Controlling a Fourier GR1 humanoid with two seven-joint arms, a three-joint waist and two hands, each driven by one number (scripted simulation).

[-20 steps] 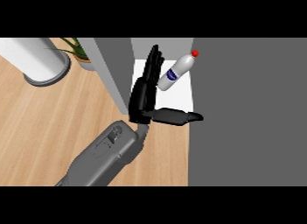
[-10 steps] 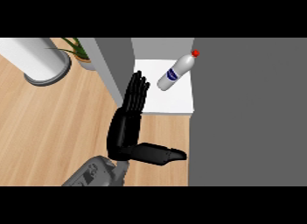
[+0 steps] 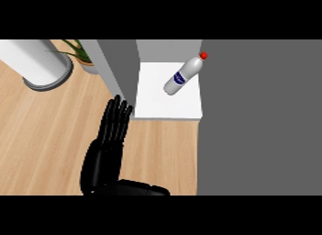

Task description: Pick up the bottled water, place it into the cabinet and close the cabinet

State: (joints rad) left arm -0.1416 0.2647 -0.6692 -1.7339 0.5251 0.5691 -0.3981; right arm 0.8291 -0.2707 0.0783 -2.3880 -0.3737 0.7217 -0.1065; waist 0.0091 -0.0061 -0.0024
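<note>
Left robot hand (image 3: 108, 156) flat, fingers (image 3: 117, 114) straight

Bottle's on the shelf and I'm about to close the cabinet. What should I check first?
1. Bottled water resting on the white shelf: ok.
2. No hand touching the bottle: ok.
3. Left hand open, fingers straight: ok.
4. Fingertips touching the cabinet: cannot tell.
5. Cabinet closed: not ok, shelf exposed.
6. Right hand position: cannot tell, out of view.
</note>
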